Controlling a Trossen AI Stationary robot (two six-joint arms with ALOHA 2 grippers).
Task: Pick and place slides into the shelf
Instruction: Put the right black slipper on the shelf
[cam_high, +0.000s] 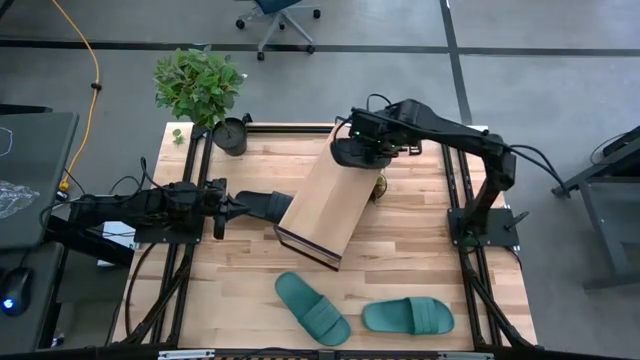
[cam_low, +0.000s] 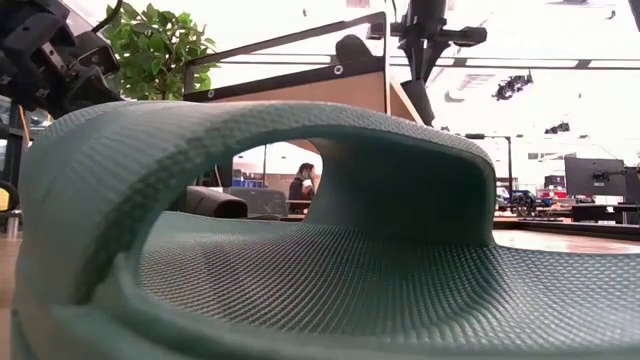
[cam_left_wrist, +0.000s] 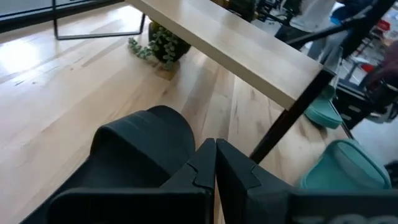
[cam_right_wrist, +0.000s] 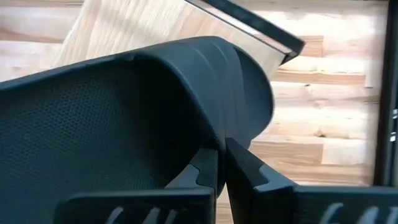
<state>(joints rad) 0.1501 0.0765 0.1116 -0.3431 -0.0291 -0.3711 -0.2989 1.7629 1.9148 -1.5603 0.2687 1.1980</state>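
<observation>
High view: right gripper (cam_high: 352, 152), fingers pinching a black slide (cam_high: 350, 153) over shelf (cam_high: 325, 205) far end. Left gripper (cam_high: 232, 204) pinches 2nd black slide (cam_high: 265, 205), held up above tabletop (cam_high: 400, 250), just left of shelf, long axis left-right.

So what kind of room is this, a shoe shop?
Probably not a shop: it looks like a lab or open office. A wooden worktable stands on bare grey floor, a rolling office chair sits nearby, and computer monitors with ceiling lights fill the room behind.
</observation>
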